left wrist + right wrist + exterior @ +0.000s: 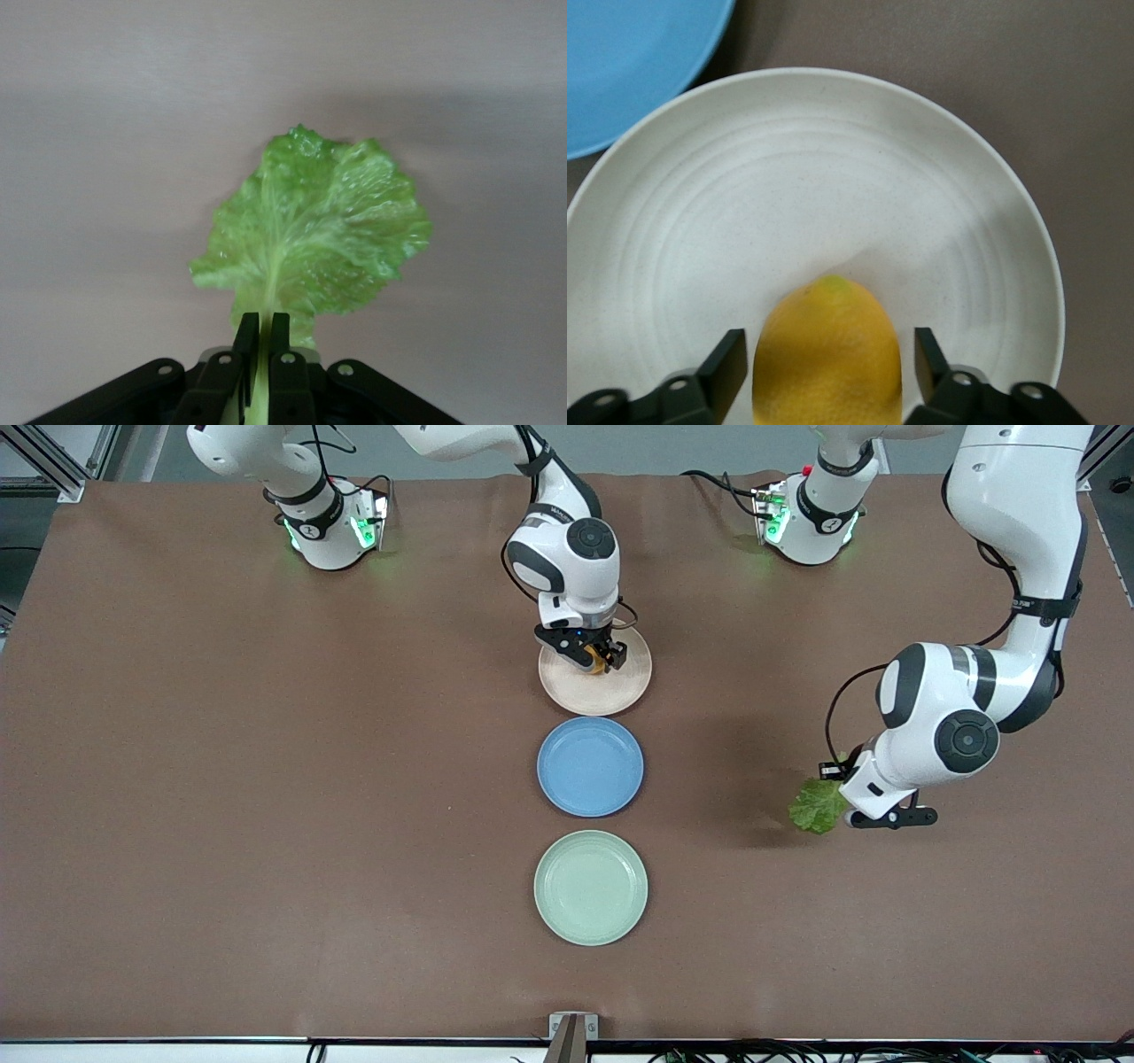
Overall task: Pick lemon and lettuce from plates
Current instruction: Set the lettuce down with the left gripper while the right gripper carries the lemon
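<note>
The lemon [601,663] lies on the beige-pink plate [594,695], the plate farthest from the front camera. My right gripper [595,657] is low over it, open, one finger on each side of the lemon [828,363] with a gap on both sides; the plate [788,195] fills the right wrist view. My left gripper [840,795] is shut on the lettuce [819,805] and holds it above bare table toward the left arm's end. In the left wrist view the fingers [246,332] pinch the pale stem and the leaf [319,230] fans out past them. The mint green plate [591,887] is empty.
An empty blue plate [590,766] sits between the beige-pink and mint green plates; its rim [629,62] shows in the right wrist view. The three plates form a row down the middle of the brown table [266,779].
</note>
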